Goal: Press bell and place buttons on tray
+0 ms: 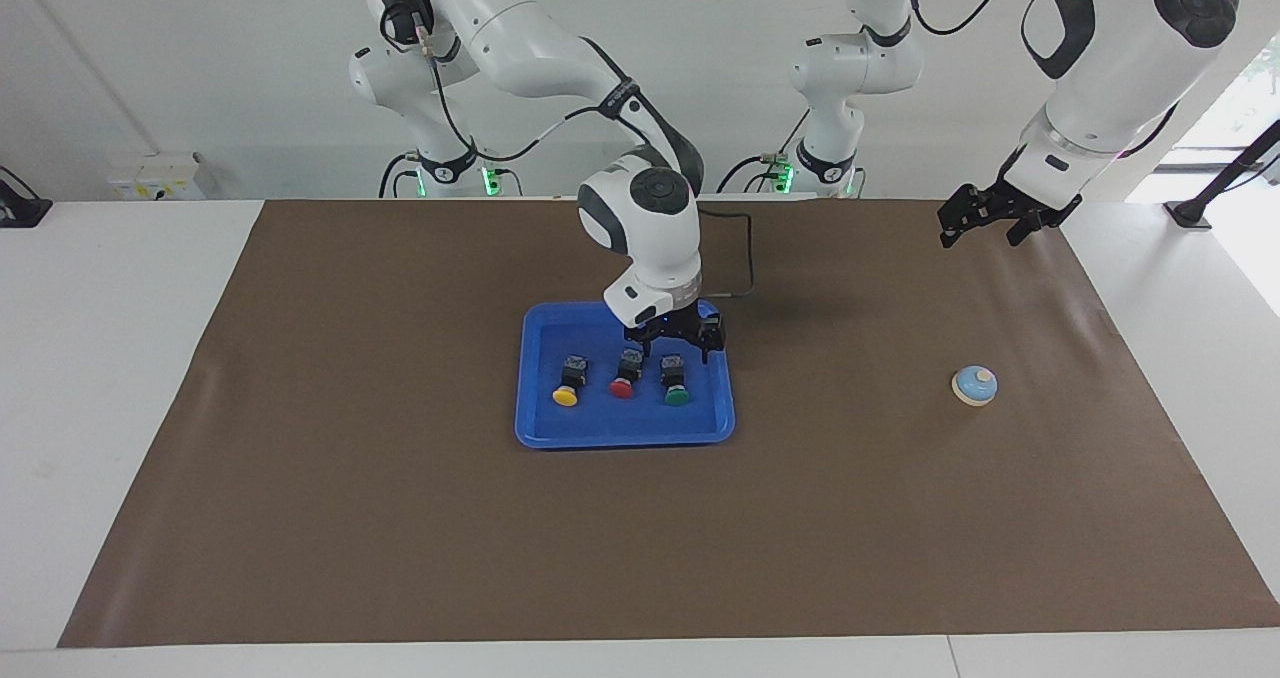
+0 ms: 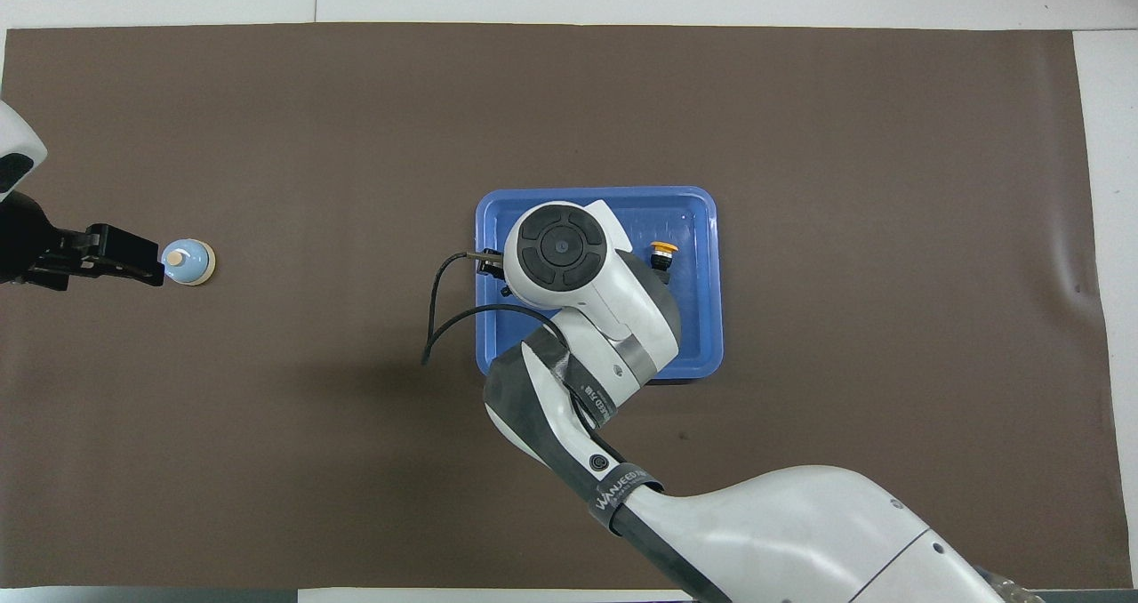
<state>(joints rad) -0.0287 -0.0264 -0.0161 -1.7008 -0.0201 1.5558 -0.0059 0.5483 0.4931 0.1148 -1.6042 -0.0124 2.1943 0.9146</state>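
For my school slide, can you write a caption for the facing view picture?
Three buttons sit in the blue tray under the right hand, while the left hand waits above the mat near the bell.
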